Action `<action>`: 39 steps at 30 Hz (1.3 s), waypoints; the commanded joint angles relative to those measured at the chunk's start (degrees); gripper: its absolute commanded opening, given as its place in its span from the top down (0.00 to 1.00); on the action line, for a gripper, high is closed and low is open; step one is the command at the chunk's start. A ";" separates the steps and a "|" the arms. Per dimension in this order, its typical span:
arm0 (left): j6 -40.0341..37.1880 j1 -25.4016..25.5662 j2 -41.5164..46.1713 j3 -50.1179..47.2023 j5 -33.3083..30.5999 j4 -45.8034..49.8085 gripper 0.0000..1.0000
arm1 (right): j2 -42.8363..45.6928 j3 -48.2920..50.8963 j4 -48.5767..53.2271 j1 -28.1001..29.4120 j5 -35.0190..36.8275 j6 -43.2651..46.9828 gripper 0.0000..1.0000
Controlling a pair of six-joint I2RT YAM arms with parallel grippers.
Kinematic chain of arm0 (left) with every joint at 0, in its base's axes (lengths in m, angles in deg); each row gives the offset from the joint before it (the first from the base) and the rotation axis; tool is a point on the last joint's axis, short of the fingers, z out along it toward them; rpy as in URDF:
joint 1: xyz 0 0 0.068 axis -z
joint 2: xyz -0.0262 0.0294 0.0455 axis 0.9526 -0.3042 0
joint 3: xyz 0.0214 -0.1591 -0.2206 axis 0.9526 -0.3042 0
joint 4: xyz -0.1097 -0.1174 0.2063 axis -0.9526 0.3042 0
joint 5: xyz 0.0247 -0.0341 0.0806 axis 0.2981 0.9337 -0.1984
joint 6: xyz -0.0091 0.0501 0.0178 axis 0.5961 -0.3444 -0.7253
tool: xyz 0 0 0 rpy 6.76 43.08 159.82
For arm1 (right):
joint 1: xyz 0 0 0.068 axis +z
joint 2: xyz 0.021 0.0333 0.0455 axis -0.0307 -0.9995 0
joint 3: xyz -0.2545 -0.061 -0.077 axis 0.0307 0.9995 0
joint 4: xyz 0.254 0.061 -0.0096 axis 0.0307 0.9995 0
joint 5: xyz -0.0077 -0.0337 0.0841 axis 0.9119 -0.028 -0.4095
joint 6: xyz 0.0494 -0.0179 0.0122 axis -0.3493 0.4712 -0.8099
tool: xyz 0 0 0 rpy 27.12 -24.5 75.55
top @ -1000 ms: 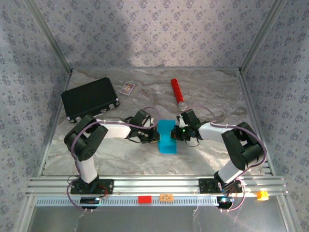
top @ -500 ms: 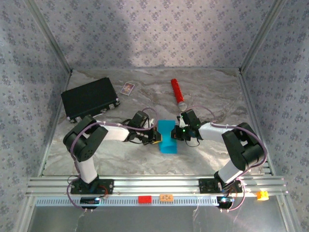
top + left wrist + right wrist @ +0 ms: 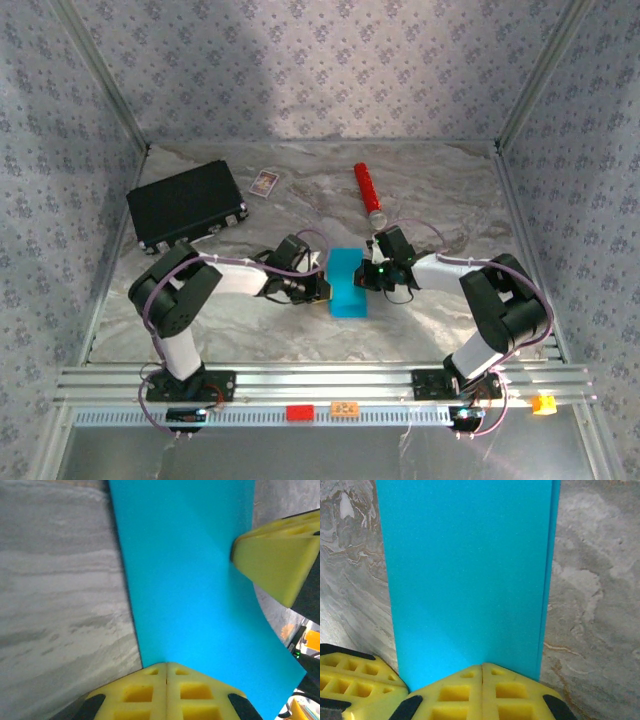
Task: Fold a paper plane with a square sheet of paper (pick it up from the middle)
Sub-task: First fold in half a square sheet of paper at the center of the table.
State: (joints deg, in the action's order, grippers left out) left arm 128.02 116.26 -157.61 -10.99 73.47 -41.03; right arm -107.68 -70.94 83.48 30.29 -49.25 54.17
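Observation:
The square sheet of paper (image 3: pixel 347 283) lies folded into a narrow cyan strip on the marble table between both arms. My left gripper (image 3: pixel 322 288) is shut, and its yellow tips (image 3: pixel 166 665) touch the strip's left long edge. From the other side my right gripper (image 3: pixel 366 277) is shut too, its tips (image 3: pixel 482 666) resting against the paper (image 3: pixel 465 575), where a second layer shows along one edge. I see the paper's near end curving up off the table beside the left tips. Neither pair of jaws has paper pinched between them.
A black rectangular case (image 3: pixel 186 205) lies at the back left, with a small white card (image 3: pixel 264 182) beside it. A red cylinder (image 3: pixel 368 193) lies behind the paper. The aluminium rail (image 3: pixel 320 385) runs along the near edge, and walls close in left and right.
My left gripper has slid a little nearer along the paper's left edge, and its elbow has swung left. The right arm and the paper have stayed put.

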 commanded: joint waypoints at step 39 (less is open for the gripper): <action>8.36 2.87 2.97 0.40 3.89 -5.08 1.00 | -1.13 2.52 6.41 -0.19 4.81 -1.72 1.00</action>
State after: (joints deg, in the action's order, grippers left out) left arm 134.18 118.62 -155.34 -11.86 75.63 -43.80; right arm -107.37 -70.63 83.28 30.29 -49.01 52.70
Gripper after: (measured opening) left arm 0.041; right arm 0.066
